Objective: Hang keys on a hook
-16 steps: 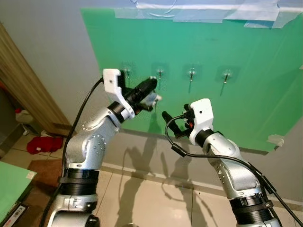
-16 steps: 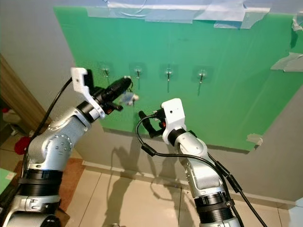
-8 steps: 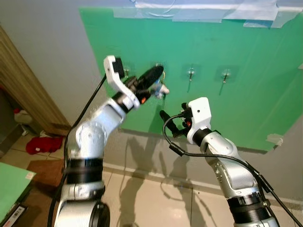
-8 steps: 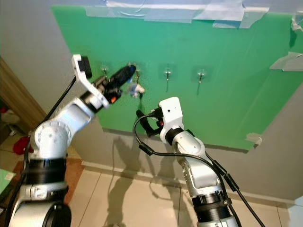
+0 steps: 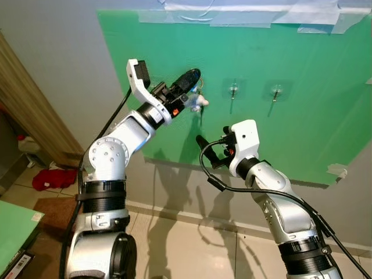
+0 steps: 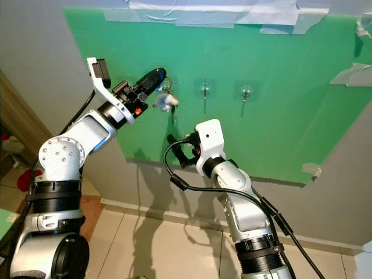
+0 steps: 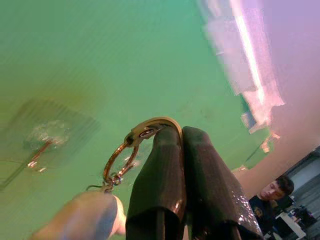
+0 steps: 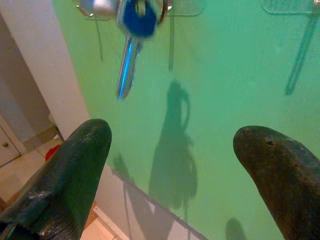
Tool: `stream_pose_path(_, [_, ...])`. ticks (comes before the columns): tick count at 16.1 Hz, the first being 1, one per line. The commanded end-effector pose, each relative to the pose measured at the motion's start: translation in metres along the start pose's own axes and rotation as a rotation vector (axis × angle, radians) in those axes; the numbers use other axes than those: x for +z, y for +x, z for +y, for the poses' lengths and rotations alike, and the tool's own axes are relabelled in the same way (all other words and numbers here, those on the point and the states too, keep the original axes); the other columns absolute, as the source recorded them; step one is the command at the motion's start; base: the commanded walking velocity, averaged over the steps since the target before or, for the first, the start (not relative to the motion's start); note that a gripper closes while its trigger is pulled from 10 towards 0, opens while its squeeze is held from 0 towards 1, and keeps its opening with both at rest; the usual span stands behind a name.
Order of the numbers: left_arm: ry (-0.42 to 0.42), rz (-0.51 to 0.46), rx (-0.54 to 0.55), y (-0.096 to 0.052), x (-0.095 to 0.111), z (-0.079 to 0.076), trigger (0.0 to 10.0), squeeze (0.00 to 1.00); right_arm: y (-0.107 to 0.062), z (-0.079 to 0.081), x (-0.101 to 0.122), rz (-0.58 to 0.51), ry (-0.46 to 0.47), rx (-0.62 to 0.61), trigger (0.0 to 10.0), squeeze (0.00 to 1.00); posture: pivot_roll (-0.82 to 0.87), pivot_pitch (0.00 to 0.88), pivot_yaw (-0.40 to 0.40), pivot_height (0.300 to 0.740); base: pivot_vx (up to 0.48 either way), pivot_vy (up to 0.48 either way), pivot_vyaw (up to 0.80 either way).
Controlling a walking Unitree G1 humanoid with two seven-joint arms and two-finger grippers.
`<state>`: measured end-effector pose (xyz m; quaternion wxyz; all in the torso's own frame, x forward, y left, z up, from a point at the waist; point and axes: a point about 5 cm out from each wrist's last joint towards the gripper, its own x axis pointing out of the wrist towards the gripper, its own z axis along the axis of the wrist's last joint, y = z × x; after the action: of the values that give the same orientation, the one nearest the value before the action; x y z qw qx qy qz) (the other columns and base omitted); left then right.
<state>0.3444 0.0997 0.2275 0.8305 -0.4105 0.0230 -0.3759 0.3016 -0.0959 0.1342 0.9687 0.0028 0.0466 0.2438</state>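
A green board [image 5: 302, 116] on the wall carries a row of small clear hooks [image 5: 233, 90]. My left gripper [image 5: 192, 74] is raised against the board and shut on a metal key ring [image 7: 135, 145]. The keys [image 6: 164, 102] dangle from it beside the second hook from the left. In the left wrist view a hook [image 7: 42, 145] sits blurred close to the ring; I cannot tell whether the ring is over it. My right gripper [image 5: 208, 152] stands open and empty lower down in front of the board. Its wrist view looks up at a blue-headed key [image 8: 134, 22].
Two more hooks [image 6: 246, 90] lie to the right on the board. A wooden panel [image 5: 29, 116] leans at the left, a red cloth [image 5: 52, 177] lies on the tiled floor, and a green surface [image 5: 14, 226] sits at lower left. A person [image 7: 272, 192] shows in the left wrist view.
My left arm has lifted the keys up and to the right, from below the hook row to the second hook. The right arm has barely moved.
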Motion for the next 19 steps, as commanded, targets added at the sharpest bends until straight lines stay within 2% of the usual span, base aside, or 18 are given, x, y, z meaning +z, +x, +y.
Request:
stream_pose_path(1, [0.015, 0.007, 0.011, 0.001, 0.004, 0.005, 0.0, 0.00, 0.001, 0.001, 0.005, -0.020, 0.001, -0.001, 10.0, 0.00, -0.06, 0.000, 0.143, 0.740, 0.000, 0.000, 0.00])
stream_pose_path(9, [-0.011, 0.092, 0.046, 0.006, -0.016, 0.024, 0.0, 0.00, 0.000, 0.003, 0.005, -0.021, 0.004, -0.010, 10.0, 0.00, -0.08, 0.000, 0.162, 0.740, 0.000, 0.000, 0.00])
stream_pose_path(12, [0.011, 0.101, 0.064, 0.008, -0.017, 0.030, 0.0, 0.00, -0.001, 0.003, 0.005, -0.023, 0.006, -0.015, 10.0, 0.00, -0.08, 0.000, 0.171, 0.740, 0.000, 0.000, 0.00])
stream_pose_path(19, [0.114, 0.070, 0.039, 0.014, -0.007, 0.029, 0.0, 0.00, -0.001, 0.003, 0.004, -0.020, 0.005, -0.016, 10.0, 0.00, -0.08, 0.000, 0.163, 0.740, 0.000, 0.000, 0.00])
